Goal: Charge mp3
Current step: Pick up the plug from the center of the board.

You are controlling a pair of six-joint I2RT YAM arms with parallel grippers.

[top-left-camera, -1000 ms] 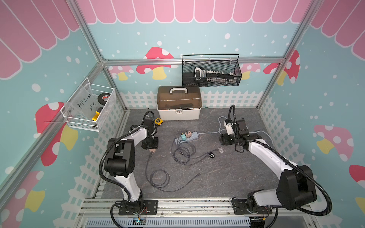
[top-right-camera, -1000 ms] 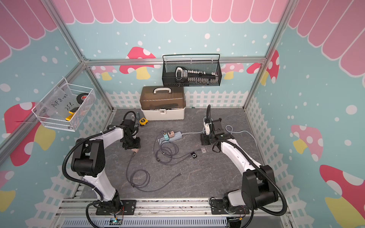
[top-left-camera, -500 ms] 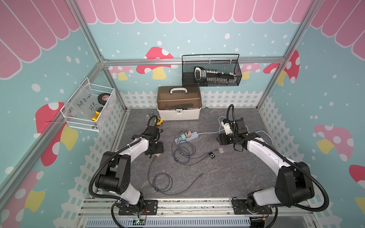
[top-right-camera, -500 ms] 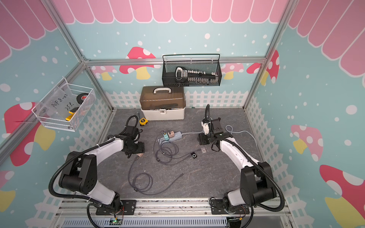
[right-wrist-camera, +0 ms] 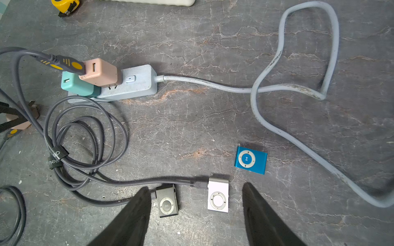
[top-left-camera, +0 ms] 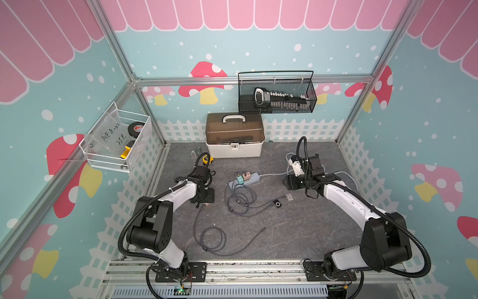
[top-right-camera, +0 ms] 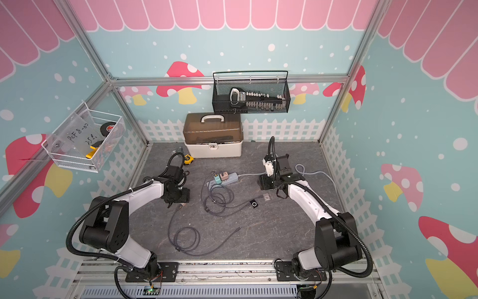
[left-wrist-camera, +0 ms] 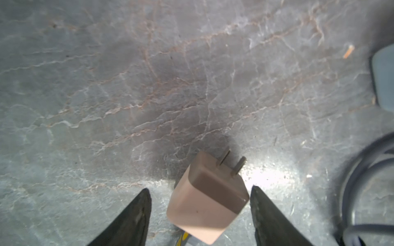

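Spread left gripper [left-wrist-camera: 199,187] around pink charger [left-wrist-camera: 204,204]

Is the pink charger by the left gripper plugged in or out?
Out. The pink charger lies on the table, prongs bare, between the open jaws of the left gripper.

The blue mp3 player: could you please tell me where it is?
Right wrist view: the blue player lies flat on the table, robot's right side, beside the white player, near the pale power cable.
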